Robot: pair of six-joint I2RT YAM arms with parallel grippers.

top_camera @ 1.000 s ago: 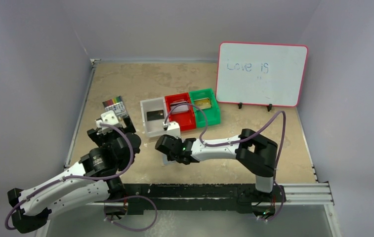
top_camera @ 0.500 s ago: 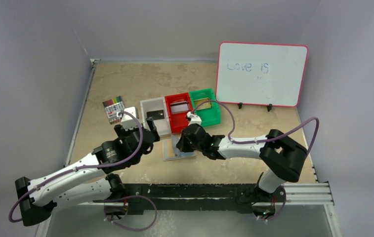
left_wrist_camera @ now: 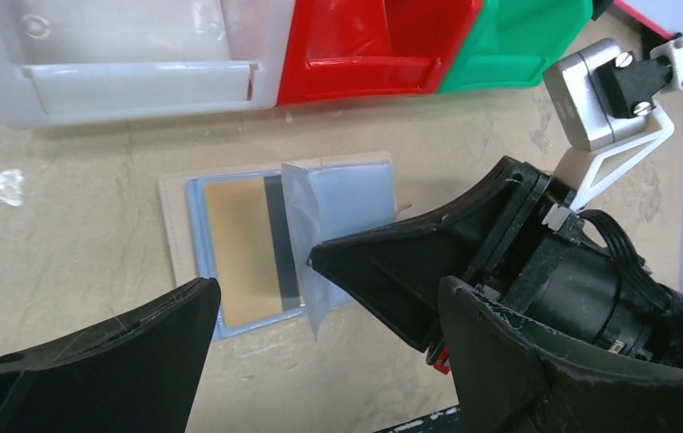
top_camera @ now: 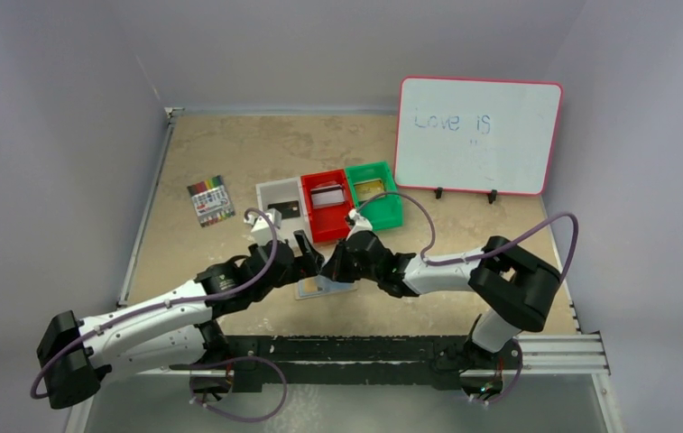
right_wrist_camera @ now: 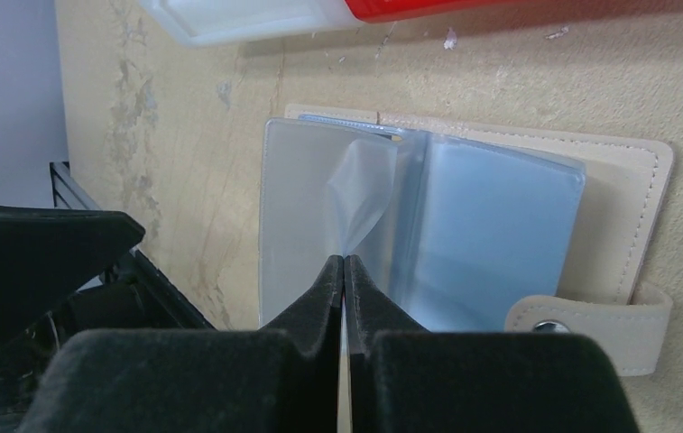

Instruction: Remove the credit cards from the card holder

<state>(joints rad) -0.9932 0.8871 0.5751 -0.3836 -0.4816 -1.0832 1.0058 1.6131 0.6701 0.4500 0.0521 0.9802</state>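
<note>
Currently the card holder (left_wrist_camera: pixel 355 194) lies open and flat on the bench (top_camera: pixel 229 144), just in front of the white bin (top_camera: pixel 270 194) and red bin (top_camera: pixel 333 225), between the two tools. Beige outside with stitched edge, pale blue clear-sleeve inside, snap tab (right_wrist_camera: pixel 590 329) sticking out at one side. One gold card (left_wrist_camera: pixel 238 248) with a dark stripe sits in a sleeve on the half nearer the white bin. A clear leaf (left_wrist_camera: pixel 297 225) stands up at the fold. Right tool (right_wrist_camera: pixel 344 266) is pressed together, tips at the foot of that leaf; can't tell if the leaf is caught between them. Left tool (top_camera: pixel 309 255) is spread wide over the holder, one finger on each side in its wrist view. Open bench lies left of the holder toward the marker pack (top_camera: pixel 210 200), and right of it toward the whiteboard (top_camera: pixel 479 135); the bins crowd the far side, and the bench's front rail is near. Black card (top_camera: pixel 283 211) lies in the white bin, grey card (top_camera: pixel 326 195) in the red. Green bin (top_camera: pixel 390 215) holds something tan, too small to name. From overhead both tools cover most of the holder.
</note>
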